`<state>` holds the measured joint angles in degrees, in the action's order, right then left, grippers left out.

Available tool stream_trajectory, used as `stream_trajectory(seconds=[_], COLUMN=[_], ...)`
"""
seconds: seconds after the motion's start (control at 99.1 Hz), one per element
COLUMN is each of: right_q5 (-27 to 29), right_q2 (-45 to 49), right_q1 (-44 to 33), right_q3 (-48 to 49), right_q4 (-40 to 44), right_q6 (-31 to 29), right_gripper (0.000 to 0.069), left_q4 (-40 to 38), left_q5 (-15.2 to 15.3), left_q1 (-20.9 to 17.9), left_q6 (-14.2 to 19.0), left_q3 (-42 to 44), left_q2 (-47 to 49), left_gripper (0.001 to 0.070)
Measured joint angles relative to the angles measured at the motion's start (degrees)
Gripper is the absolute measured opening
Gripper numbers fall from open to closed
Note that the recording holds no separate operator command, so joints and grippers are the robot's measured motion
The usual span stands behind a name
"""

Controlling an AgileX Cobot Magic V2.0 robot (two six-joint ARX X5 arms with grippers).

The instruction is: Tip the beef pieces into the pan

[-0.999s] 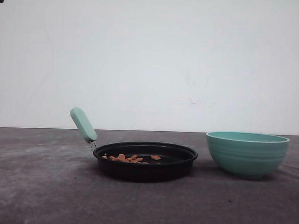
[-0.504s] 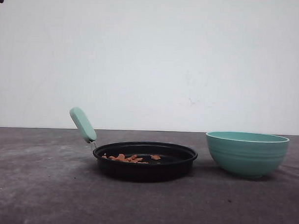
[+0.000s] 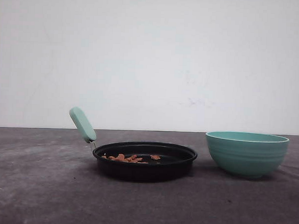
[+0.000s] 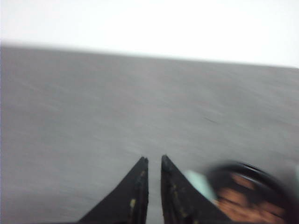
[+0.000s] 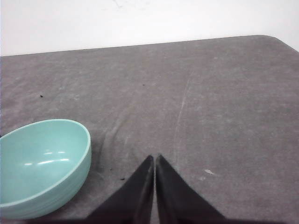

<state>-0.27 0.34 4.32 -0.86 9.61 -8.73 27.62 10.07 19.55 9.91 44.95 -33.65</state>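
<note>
The pan (image 3: 145, 161) is seen resting flat on the grey surface (image 3: 39, 187), a little left of the middle in the front view, with its pale green handle (image 3: 82, 124) raised up and to the left from the rim. The beef pieces (image 3: 124, 158) are gathered inside the pan, mostly over its left half, and one chunk is set slightly apart to the right. The teal bowl (image 3: 247, 153) is stood upright to the right of the pan, a clear strip of surface being left between the two rims. Wide bare surface is seen left of the handle and along the near edge. In the left wrist view, which is blurred, the left tool (image 4: 154, 159) is shown with its tips nearly together, a narrow slit left between them and nothing held; the pan and its beef are seen smeared just beside it. In the right wrist view the right tool (image 5: 154, 157) is closed tip to tip and empty, above open surface, with the bowl near it to one side and the surface's rounded far corner visible beyond.
</note>
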Motion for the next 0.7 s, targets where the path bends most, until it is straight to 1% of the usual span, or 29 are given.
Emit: stream_trajectory(seconds=[0.061, 0.111, 0.232, 0.323, 0.383, 0.444, 0.484, 0.595, 0.635, 0.666, 0.696], right_q5=[0.00, 0.00, 0.02, 0.02, 0.02, 0.02, 0.02, 0.02, 0.02, 0.02, 0.02], right_q2=[0.00, 0.00, 0.00, 0.00, 0.00, 0.00, 0.00, 0.00, 0.00, 0.00, 0.00], right_q1=[0.00, 0.00, 0.00, 0.00, 0.00, 0.00, 0.00, 0.00, 0.00, 0.00, 0.00], right_q3=[0.00, 0.00, 0.00, 0.00, 0.00, 0.00, 0.00, 0.00, 0.00, 0.00, 0.00], right_q4=[0.00, 0.00, 0.00, 0.00, 0.00, 0.00, 0.00, 0.00, 0.00, 0.02, 0.00], right_q6=[0.00, 0.00, 0.00, 0.00, 0.00, 0.00, 0.00, 0.00, 0.00, 0.00, 0.00], right_gripper=[0.0005, 0.0005, 0.0005, 0.0005, 0.0005, 0.0005, 0.0005, 0.0005, 0.0005, 0.0005, 0.0005], left_q4=[0.13, 0.33, 0.44, 0.00, -0.48, -0.85, -1.73, -4.31, -5.53, -6.34, -6.88], left_q5=[4.96, 6.82, 7.13, 7.17, 6.97, 4.90, 2.19, -7.30, -10.32, -11.58, -11.85], left_q1=[-0.17, -0.26, -0.42, -0.90, -1.70, -2.89, -4.22, -7.23, -7.96, -8.46, -8.92], left_q6=[-2.54, -3.67, -5.22, -7.80, -8.76, -9.22, -9.35, -9.57, -9.75, -9.75, -9.68], left_q3=[0.00, 0.00, 0.00, 0.02, 0.04, -0.52, -2.43, -10.93, -14.47, -17.05, -19.54], left_q2=[1.11, 2.19, 6.71, 10.43, 11.91, 11.98, 12.28, 15.78, 17.70, 19.61, 21.59], left_gripper=[0.0022, 0.0022, 0.0022, 0.0022, 0.0022, 0.0022, 0.0022, 0.0022, 0.0022, 0.0022, 0.0022])
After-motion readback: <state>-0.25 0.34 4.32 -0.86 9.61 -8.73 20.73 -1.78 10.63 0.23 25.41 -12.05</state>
